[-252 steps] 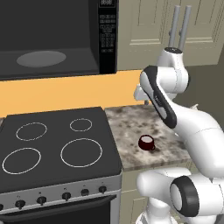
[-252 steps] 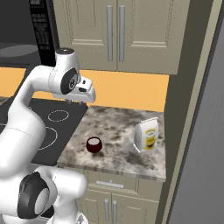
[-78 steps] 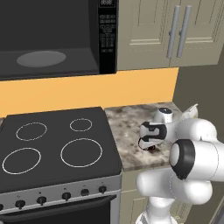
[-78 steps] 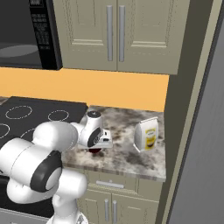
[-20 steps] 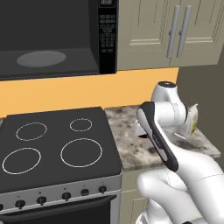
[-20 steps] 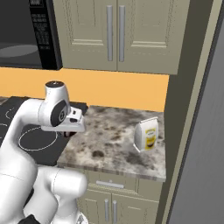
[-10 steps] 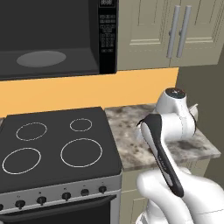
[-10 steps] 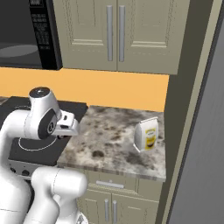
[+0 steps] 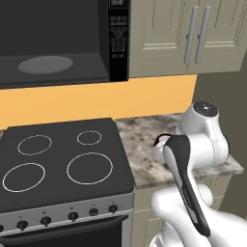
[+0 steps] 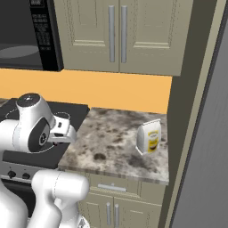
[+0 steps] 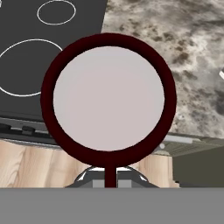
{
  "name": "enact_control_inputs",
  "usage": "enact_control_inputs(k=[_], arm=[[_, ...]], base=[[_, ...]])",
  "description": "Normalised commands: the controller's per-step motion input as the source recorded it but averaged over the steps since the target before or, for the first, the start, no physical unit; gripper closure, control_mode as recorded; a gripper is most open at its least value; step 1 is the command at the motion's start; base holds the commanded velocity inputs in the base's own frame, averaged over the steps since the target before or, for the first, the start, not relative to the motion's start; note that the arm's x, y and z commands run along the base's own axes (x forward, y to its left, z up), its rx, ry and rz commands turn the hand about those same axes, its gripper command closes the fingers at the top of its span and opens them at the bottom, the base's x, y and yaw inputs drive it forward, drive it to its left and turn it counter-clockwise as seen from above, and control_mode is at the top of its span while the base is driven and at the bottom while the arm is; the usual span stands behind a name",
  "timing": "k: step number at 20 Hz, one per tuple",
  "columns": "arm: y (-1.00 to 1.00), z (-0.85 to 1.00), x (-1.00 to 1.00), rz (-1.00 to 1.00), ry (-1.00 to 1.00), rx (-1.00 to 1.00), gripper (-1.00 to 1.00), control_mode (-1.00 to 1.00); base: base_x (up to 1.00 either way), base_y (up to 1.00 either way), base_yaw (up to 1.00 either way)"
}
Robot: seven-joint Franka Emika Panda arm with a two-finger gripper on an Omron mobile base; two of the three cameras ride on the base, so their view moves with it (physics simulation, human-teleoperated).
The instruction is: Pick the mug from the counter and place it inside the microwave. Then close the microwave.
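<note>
Orange backsplash wall (image 9: 96, 99) runs behind black four-ring stovetop (image 9: 60, 154), stove knobs (image 9: 46, 221) along its front at 6 o'clock. Beige upper cabinets (image 10: 116, 33) with vertical bar handles (image 10: 117, 33) at 12 o'clock. Beige lower cabinets (image 10: 120, 202) at 6 o'clock. Tall dark panel (image 10: 187, 89) and grey slab (image 10: 209, 147) at 3 o'clock. Yellow-white carton (image 10: 149, 137) upright at 3 o'clock. Wood-plank floor (image 11: 30, 164) below stove front. Even, flat light.

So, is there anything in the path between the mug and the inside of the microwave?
Nothing visible. The mug is lifted off the counter, and the microwave stands open above the stove with a bare turntable.
</note>
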Motion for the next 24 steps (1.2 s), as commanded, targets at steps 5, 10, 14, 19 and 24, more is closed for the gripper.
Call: enact_control_inputs(k=[5,10,14,19,24], arm=[[0.0,0.21,0.0,0.0,0.02,0.0,1.0,-1.0],[0.0,0.05,0.01,0.0,0.07,0.0,1.0,-1.0],[0.0,0.0,0.0,0.0,0.0,0.0,1.0,-1.0],[0.0,0.0,0.0,0.0,0.0,0.0,1.0,-1.0],[0.0,0.0,0.0,0.0,0.0,0.0,1.0,1.0]], base=[[0.0,0.0,0.0],[0.0,0.0,0.0],[0.0,0.0,0.0],[0.0,0.0,0.0],[-0.14,0.0,0.0]])
